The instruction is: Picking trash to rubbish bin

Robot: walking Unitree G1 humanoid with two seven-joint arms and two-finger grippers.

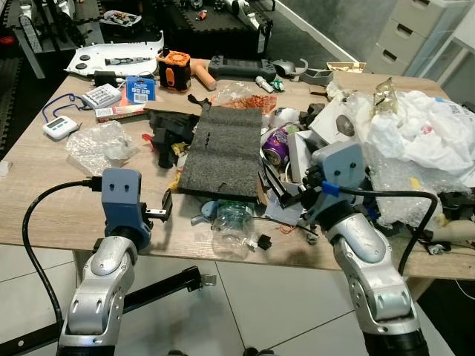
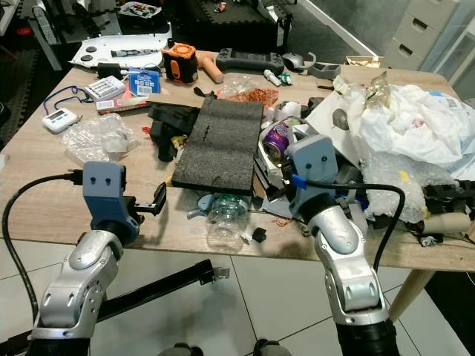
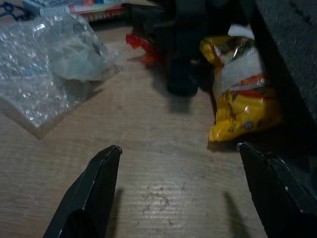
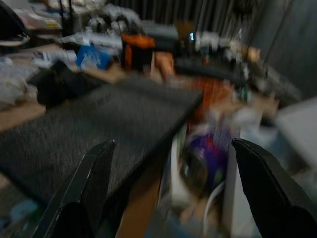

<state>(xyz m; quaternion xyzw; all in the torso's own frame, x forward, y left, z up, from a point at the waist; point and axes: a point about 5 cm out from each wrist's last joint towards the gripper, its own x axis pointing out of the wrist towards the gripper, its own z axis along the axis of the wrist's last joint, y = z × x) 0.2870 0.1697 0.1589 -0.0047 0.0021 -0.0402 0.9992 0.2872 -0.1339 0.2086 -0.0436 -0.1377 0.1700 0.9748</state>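
Trash covers a wooden table (image 1: 44,200). A crushed clear plastic bottle (image 1: 231,218) lies near the front edge, between my arms. My left gripper (image 1: 163,208) hovers open low over bare wood, with a yellow snack wrapper (image 3: 238,99) just ahead of its fingertips and a crumpled clear plastic bag (image 3: 44,64) off to one side. My right gripper (image 1: 284,194) is open above the clutter, pointing at a purple drink can (image 1: 277,146) beside a dark foam pad (image 1: 223,152). The right wrist view is blurred. Nothing is held in either gripper.
White plastic bags and bubble wrap (image 1: 423,137) pile up at the right. An orange device (image 1: 176,70), a blue pack (image 1: 139,89), a white timer (image 1: 59,127) and black tools (image 1: 167,130) lie further back. Tiled floor (image 1: 245,297) lies below the table edge.
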